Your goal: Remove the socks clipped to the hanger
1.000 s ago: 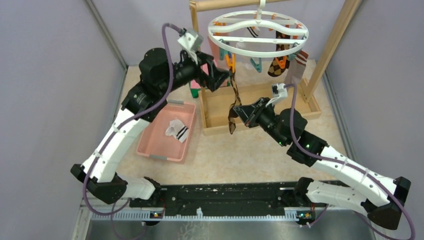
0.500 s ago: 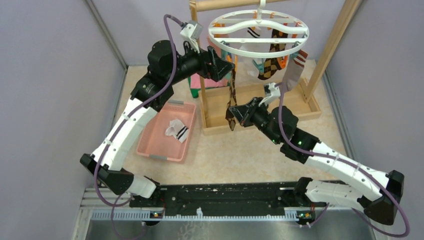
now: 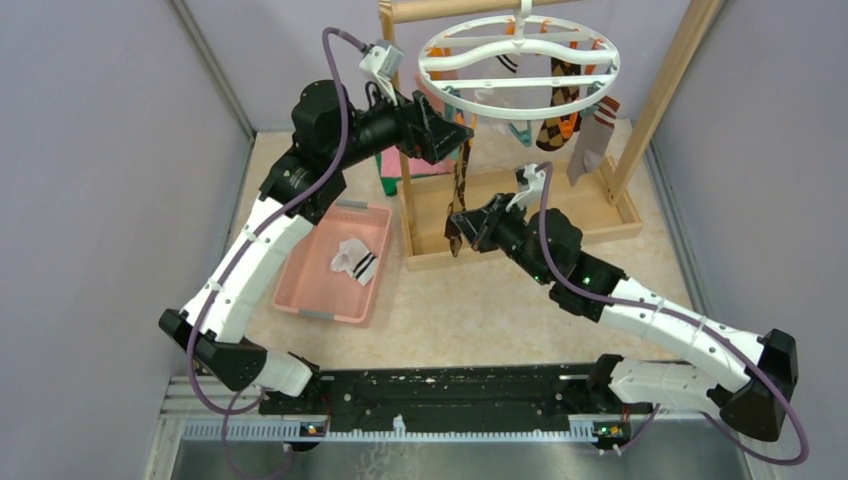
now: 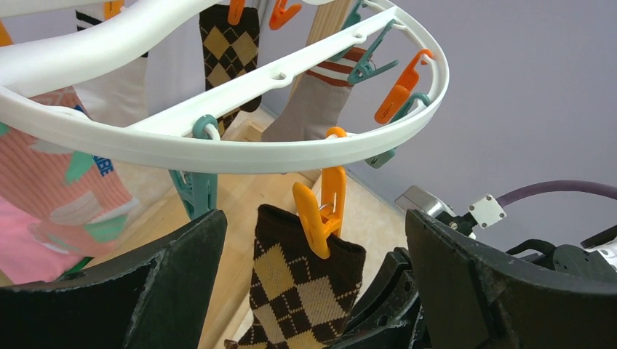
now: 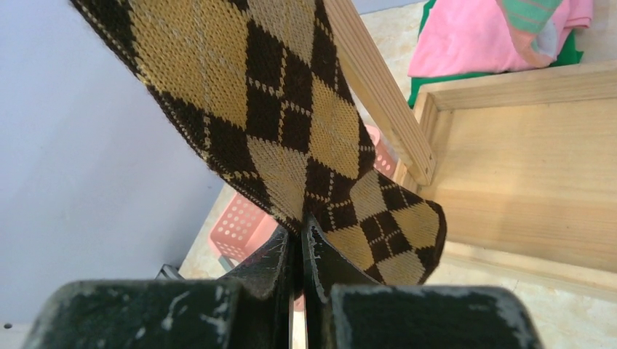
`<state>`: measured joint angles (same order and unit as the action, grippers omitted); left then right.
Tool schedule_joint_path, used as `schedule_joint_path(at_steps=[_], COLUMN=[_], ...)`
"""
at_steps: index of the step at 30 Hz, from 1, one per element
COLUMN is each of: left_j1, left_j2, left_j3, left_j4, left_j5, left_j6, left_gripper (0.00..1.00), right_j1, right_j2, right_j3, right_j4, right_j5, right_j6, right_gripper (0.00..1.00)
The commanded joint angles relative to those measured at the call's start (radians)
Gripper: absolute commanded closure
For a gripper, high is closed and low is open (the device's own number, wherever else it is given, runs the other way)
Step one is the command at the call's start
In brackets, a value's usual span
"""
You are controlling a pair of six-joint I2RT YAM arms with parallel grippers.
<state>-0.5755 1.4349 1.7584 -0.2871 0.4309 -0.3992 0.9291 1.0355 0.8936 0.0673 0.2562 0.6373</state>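
Left wrist view, centre frame: finds the left fingers (image 4: 174,276) released, spread wide on either side of the orange clip (image 4: 324,211) and touching nothing. Finds that clip biting the cuff of the argyle sock (image 4: 298,291), just under the lower rim of the hanger (image 4: 240,149). In the right wrist view, shows the right fingers (image 5: 269,269) clenched on the sock's lower part. Looks like the unclipping step, with the sock not yet free. Next, probably: squeeze the clip's levers open while keeping a light pull from below, then carry the sock to the pink bin (image 3: 310,275) at left of the top view. Against half a second ago: has drawn the sock's tail further toward frame left, has hardly shifted the upper arm, and has left the sock clipped.
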Motion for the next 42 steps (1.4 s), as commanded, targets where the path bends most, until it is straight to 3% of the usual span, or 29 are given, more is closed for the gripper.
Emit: schedule_joint_path(at_steps=[1, 17, 27, 42], left_j1=[0.003, -0.011, -0.026, -0.028], left_j2=[-0.007, 0.067, 0.099, 0.086], left_j3=[0.013, 0.048, 0.08, 0.071], left_j4=[0.078, 0.123, 0.161, 0.156], left_j5=[0.022, 0.069, 0.055, -0.037], left_j6=[-0.023, 0.052, 0.128, 0.123], left_gripper=[0.01, 0.03, 0.21, 0.51], right_j1=[0.006, 0.007, 0.007, 0.007], right_j2=[0.022, 0.077, 0.088, 0.107], right_j3=[0.072, 0.085, 0.08, 0.066], right_j4=[0.04, 0.078, 0.096, 0.115], right_j5=[-0.022, -0.043, -0.047, -0.048], right_j6=[-0.016, -0.007, -0.007, -0.004], right_gripper=[1.0, 1.0, 1.0, 1.0])
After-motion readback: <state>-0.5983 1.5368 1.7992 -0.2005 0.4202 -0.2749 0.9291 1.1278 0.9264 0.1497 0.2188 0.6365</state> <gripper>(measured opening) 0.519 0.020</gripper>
